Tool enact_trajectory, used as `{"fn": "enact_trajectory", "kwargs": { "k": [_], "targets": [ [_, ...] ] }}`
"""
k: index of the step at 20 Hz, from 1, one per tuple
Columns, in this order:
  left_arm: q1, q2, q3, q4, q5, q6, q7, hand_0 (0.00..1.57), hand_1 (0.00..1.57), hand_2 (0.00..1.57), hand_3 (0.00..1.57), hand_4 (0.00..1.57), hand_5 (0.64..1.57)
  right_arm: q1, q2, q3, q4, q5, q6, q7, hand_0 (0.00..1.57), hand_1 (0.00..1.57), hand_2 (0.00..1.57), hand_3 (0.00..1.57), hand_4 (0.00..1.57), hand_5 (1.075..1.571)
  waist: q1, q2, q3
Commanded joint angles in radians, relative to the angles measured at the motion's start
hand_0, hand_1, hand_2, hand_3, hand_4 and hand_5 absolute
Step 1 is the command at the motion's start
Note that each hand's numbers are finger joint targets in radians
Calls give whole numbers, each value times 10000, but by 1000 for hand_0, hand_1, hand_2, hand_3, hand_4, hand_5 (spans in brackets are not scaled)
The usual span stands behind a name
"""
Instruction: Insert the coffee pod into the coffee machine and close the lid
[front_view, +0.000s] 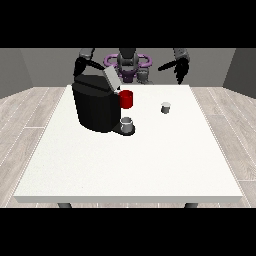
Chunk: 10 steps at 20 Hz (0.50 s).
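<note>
Pod (166, 107) sits untouched on table (150, 160); machine (97, 106) lid (111, 78) up. You have both steps left. Hand at the view's right (181, 69) hangs relaxed, empty; the other hand (80, 67) can't be read.

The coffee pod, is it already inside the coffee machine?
No, the coffee pod stands on the white table, apart from the coffee machine, whose lid is tilted up.

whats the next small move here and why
Probably bring the hand at the view's right down and forward to the coffee pod. The pod stands alone on the white table, apart from the coffee machine, whose lid is tilted up. That hand hangs above the table's far edge on the pod's side, holding nothing, so it looks best placed to reach.
</note>
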Motion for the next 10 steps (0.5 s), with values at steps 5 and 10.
{"fn": "enact_trajectory", "kwargs": {
  "k": [5, 10],
  "targets": [
    [-1763, 836, 279, 1786, -948, -321, 615, 0, 0, 0, 0, 0, 1571, -735, 195, 325, -25, 206, 25, -57, 0, 0, 0, 0, 0, 1571, -838, 901, -1],
    [-2703, 1416, 376, 2844, -1364, -701, 370, 0, 0, 0, 0, 0, 1571, -1114, 668, 1000, 385, 640, -906, 8, 0, 0, 0, 0, 0, 1571, -842, 1847, -3]
  ]
}}
